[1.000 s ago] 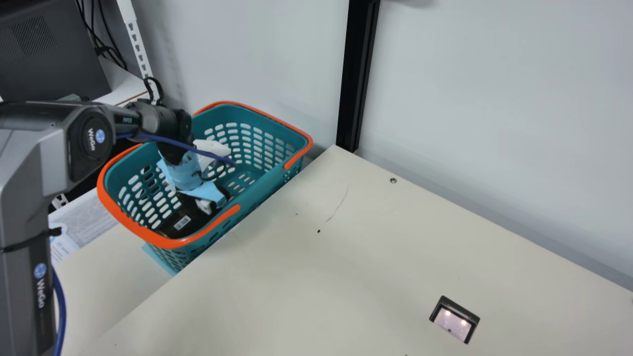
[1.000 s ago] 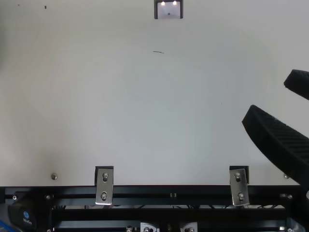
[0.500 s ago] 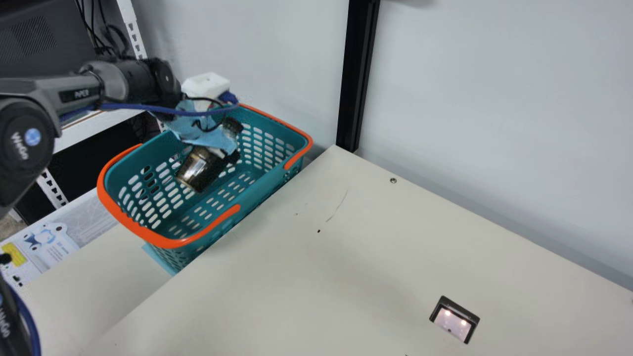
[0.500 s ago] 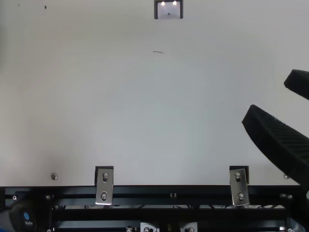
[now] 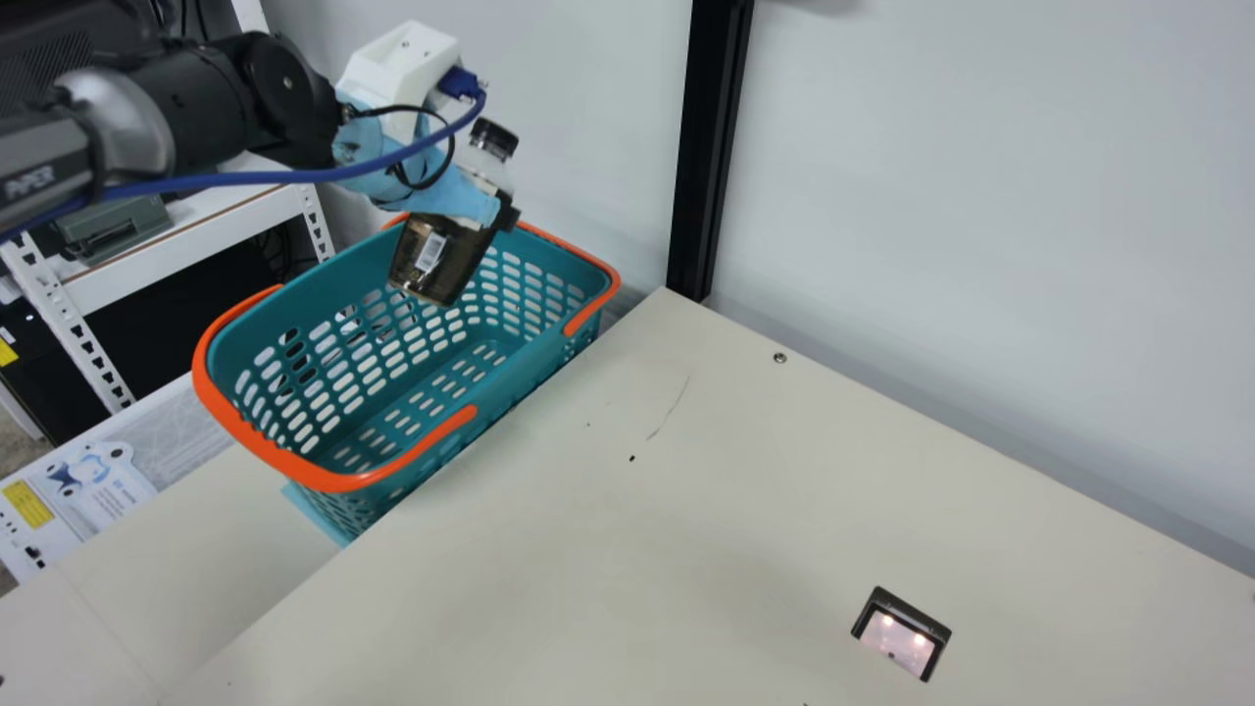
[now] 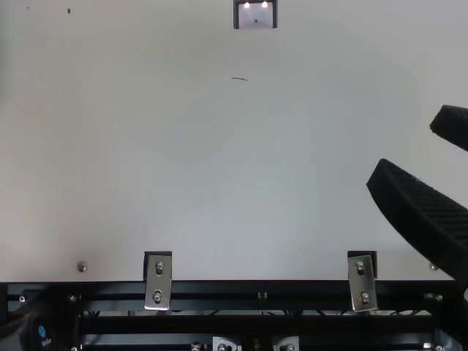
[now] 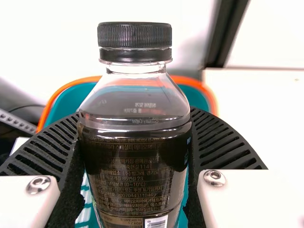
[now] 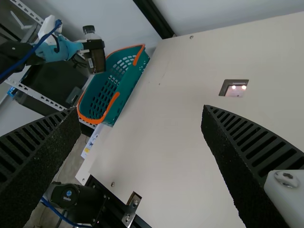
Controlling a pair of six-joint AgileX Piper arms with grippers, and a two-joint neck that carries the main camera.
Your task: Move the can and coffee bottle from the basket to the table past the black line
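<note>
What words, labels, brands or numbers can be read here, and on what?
"PiPER": left arm.
"114", "kcal": coffee bottle; its remaining print is too small to read.
Left arm's base: lettering too blurred.
Sheet beside the basket: print too small.

The dark, black-capped coffee bottle [image 5: 431,257] hangs tilted above the teal basket [image 5: 333,481].

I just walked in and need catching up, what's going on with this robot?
The left gripper has the coffee bottle clamped between its fingers, tilted with the cap up, over the teal basket. The bottle is not yet on the table. The right gripper is open and holds nothing.
</note>
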